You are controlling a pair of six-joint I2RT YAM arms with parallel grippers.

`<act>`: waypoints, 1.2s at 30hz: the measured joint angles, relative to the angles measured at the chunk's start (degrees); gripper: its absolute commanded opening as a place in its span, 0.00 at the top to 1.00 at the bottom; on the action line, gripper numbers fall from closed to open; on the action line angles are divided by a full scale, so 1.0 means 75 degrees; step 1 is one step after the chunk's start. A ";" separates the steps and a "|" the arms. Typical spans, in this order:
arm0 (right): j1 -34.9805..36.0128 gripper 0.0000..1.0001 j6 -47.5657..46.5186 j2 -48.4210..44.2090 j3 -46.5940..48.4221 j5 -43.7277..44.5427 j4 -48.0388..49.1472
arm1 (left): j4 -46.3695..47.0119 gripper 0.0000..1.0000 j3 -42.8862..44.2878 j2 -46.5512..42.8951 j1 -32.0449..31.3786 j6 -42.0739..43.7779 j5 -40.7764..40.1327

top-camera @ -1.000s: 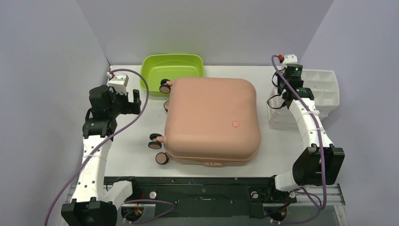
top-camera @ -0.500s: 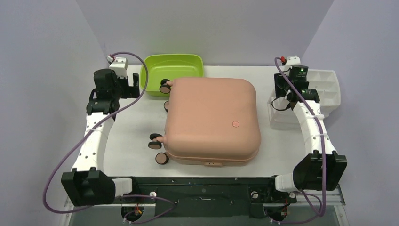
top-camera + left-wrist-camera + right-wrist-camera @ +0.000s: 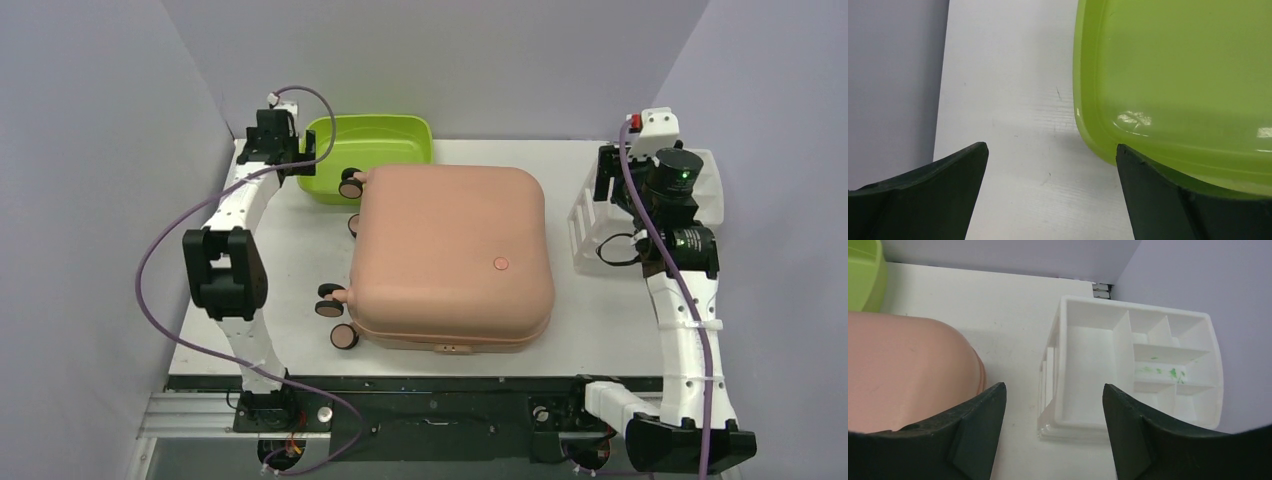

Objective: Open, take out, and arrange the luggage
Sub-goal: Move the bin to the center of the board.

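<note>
The luggage (image 3: 450, 255) is a salmon-pink hard-shell suitcase lying flat and closed mid-table, its caster wheels (image 3: 338, 322) on the left side. My left gripper (image 3: 297, 160) hovers open at the far left, beside the left rim of the lime-green tub (image 3: 1173, 75), apart from the luggage. In the left wrist view bare table shows between the left gripper's (image 3: 1052, 150) fingers. My right gripper (image 3: 610, 185) is open above the white organizer's left edge. In the right wrist view the right gripper (image 3: 1054, 390) holds nothing.
The lime-green tub (image 3: 368, 150) stands at the far left, touching or nearly touching a luggage wheel. The white divided organizer (image 3: 690, 195) sits at the right edge. Purple walls close in the left, back and right. Bare table strips flank the luggage.
The left arm has reached farther back, up to the tub's left rim. The right arm has swung right and lifted over the organizer's edge, and its jaws have opened.
</note>
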 measured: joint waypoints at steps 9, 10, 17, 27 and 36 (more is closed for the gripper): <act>0.0111 0.35 0.0425 -0.0758 -0.0595 -0.0629 -0.0070 | -0.0746 0.14 0.1285 0.1903 0.0003 -0.0181 -0.0685; 0.0122 0.35 0.0463 -0.0828 -0.0664 -0.0682 -0.0076 | -0.0801 0.16 0.1373 0.2002 0.0000 -0.0189 -0.0737; 0.0152 0.35 0.0664 -0.1125 -0.0854 -0.0933 -0.0093 | -0.1075 0.32 0.1751 0.2381 0.0000 -0.0265 -0.1081; 0.0195 0.35 0.0708 -0.1323 -0.0901 -0.1134 -0.0093 | -0.1230 0.35 0.1201 0.2276 0.0003 -0.0443 -0.1530; 0.0198 0.36 0.0708 -0.1326 -0.0985 -0.1218 -0.0105 | -0.1513 0.34 -0.1125 0.0670 0.0659 -0.0697 -0.1413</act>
